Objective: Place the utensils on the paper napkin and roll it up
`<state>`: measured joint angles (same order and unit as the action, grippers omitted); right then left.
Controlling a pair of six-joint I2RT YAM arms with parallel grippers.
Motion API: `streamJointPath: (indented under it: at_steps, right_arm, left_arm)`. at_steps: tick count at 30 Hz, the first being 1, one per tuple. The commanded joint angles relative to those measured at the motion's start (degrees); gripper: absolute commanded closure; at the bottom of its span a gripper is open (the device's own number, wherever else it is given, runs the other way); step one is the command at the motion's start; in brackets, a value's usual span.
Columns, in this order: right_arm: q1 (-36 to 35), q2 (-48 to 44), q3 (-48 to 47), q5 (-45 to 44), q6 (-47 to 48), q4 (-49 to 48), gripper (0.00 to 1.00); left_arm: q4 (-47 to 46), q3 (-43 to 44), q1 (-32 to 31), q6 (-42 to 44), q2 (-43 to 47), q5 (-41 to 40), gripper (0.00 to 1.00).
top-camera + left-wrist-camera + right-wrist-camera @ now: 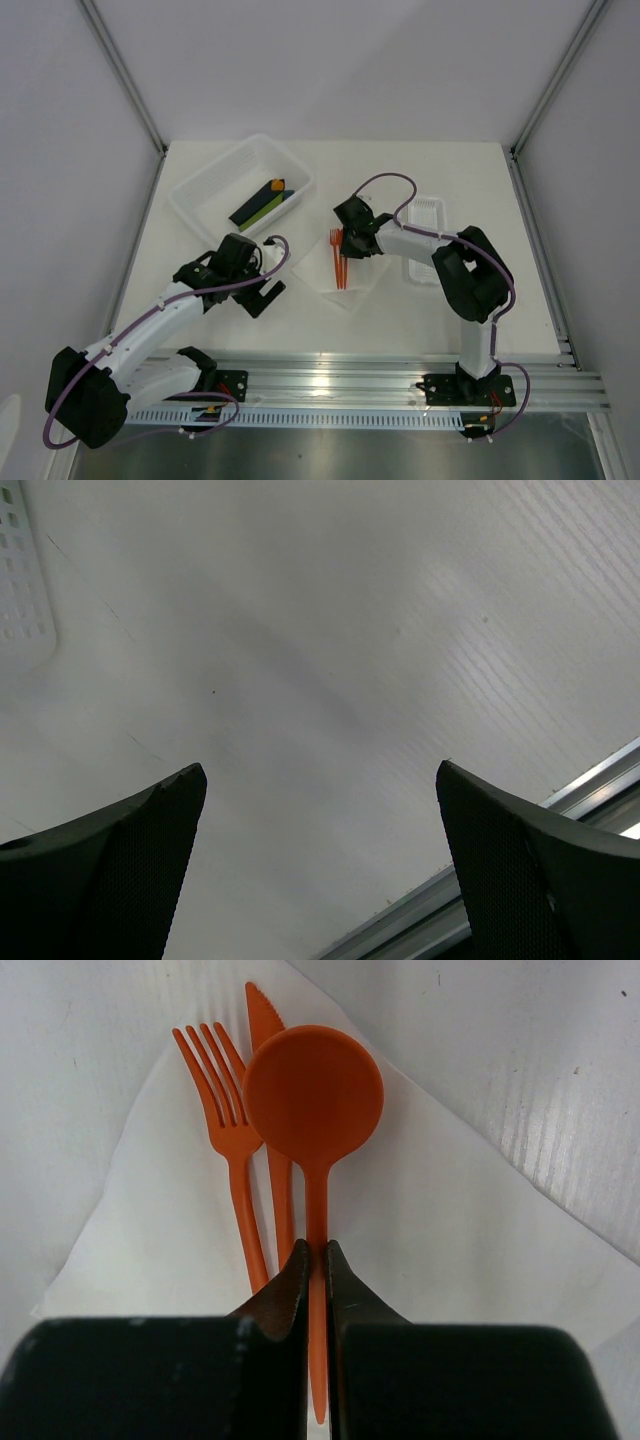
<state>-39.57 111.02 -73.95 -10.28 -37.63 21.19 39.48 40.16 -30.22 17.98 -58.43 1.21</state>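
The white paper napkin (450, 1230) lies flat on the table, also seen in the top view (352, 288). An orange fork (232, 1130) and an orange knife (266, 1022) lie side by side on it. My right gripper (316, 1252) is shut on the handle of the orange spoon (313, 1095), held just over the napkin beside the knife. In the top view the right gripper (345, 243) is at the far end of the utensils (340, 265). My left gripper (320, 770) is open and empty over bare table, left of the napkin in the top view (262, 292).
A large translucent white bin (215, 185) at the back left holds dark green and black bars (262, 203); its corner shows in the left wrist view (25, 580). A narrow ribbed white tray (425, 215) lies right of the napkin. A metal rail (560, 810) runs along the near table edge.
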Motion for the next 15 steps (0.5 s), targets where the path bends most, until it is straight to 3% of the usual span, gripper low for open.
streamJointPath:
  at_steps: [1, 13, 15]
  right_arm:
    - [0.0, 0.5, -0.1, 0.1, -1.4, -1.9, 1.00]
    - [0.6, 2.0, 0.0, 0.0, -1.3, -1.9, 1.00]
    - [0.7, 2.0, -0.1, 0.4, -1.1, -1.9, 0.95]
  left_arm:
    - [-1.4, -0.2, -0.4, -0.8, 0.9, -0.6, 0.01]
    - [-1.4, -0.3, -0.4, -0.8, 1.0, -0.5, 0.01]
    - [-1.4, -0.1, -0.5, -0.8, 1.0, -0.5, 0.01]
